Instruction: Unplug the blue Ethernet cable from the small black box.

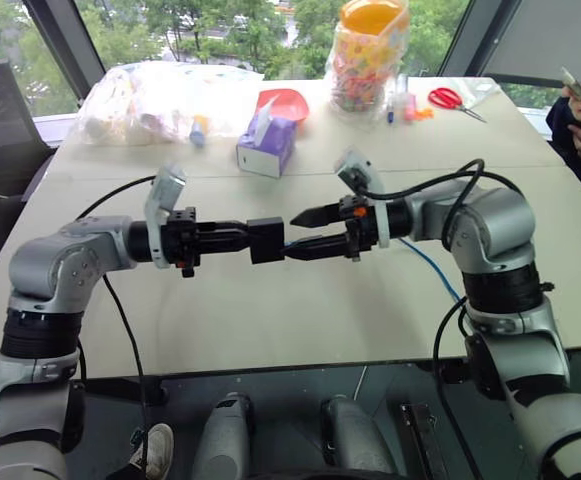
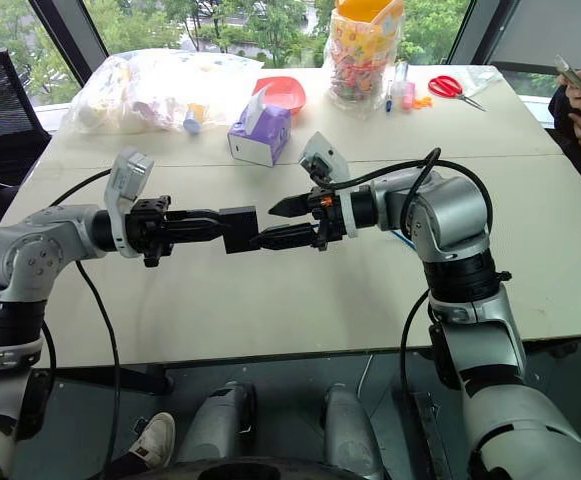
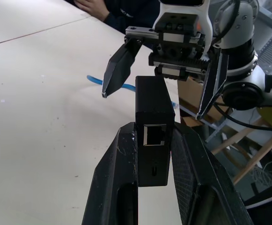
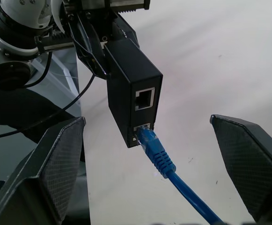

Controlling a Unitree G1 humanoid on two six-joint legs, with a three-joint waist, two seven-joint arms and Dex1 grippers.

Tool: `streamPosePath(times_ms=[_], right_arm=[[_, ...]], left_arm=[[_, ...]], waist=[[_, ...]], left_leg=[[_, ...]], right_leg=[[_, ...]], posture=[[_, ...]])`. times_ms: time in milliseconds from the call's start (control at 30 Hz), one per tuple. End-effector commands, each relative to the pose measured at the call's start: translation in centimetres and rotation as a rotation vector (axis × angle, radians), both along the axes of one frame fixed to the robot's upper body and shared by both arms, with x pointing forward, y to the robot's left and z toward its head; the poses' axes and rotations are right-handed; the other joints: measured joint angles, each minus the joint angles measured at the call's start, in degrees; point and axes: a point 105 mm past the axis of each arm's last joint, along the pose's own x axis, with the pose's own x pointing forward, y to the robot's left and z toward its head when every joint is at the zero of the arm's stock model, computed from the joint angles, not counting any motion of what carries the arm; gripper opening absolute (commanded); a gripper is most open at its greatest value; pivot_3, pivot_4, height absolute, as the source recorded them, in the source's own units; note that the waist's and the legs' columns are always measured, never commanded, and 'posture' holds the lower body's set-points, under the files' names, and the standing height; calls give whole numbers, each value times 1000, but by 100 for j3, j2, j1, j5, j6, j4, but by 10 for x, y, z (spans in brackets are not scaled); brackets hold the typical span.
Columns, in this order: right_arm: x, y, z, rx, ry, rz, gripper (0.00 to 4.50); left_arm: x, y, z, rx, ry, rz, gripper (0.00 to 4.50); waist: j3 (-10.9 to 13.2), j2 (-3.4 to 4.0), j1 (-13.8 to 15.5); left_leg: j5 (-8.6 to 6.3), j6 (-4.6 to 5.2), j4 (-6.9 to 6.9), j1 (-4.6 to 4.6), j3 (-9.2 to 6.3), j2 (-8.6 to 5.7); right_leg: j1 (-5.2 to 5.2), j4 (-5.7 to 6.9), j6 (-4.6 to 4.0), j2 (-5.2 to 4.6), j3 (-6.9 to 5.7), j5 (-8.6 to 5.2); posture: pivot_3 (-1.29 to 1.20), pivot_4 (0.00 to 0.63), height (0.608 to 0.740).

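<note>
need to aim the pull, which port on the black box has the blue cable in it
The lower port on the small black box, facing the open right gripper: the blue Ethernet cable is plugged there; the upper port is empty.

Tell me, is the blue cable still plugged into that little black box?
Plugged in. The blue cable's plug sits in the lower port of the black box; the port above is empty.

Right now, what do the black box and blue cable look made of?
small black box: likely hard plastic, matte; flat faces, sharp edges, no glare. blue Ethernet cable: flexible rubbery or PVC jacket, smooth and slightly glossy, with a ribbed moulded boot at the plug.
</note>
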Motion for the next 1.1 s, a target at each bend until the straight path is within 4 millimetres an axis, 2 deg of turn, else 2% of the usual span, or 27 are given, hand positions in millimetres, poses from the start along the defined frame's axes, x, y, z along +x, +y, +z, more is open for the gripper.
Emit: streamPosePath(times_ms=[33,467,567,667,700,1100], right_arm=[[-4,2,7,-2,-23,36,2764],[-3,-1,8,-16,-28,55,2764],[-2,-3,9,-19,-30,54,1848],[-1,-3,10,-21,-34,55,375],[-1,-4,10,-21,-35,56,40],[-1,-3,6,-40,-67,67,40]], left_arm=[[-5,1,15,-19,-60,-11,419],[-5,2,15,-16,-63,-11,419],[-5,3,14,-17,-65,-10,419],[-5,5,12,-19,-65,-7,419],[-5,5,12,-19,-65,-7,419],[-3,8,12,-24,-71,-1,419]], waist=[[0,0,-5],[0,0,-3],[0,0,-7],[0,0,-8],[0,0,-8],[0,0,-8]], left_leg=[[0,0,0,1,0,0],[0,0,0,0,0,0],[0,0,0,0,0,0],[0,0,-1,0,-1,0],[0,0,-2,0,-1,0],[0,0,-1,-3,-1,0]], right_leg=[[0,0,0,0,0,0],[-1,0,0,1,0,0],[-1,0,0,1,0,0],[-3,0,0,1,0,0],[-3,0,0,1,0,0],[-4,-1,0,1,0,0]], posture=[[0,150,735],[0,150,735],[0,150,735],[0,150,735],[0,150,735],[0,150,735]])
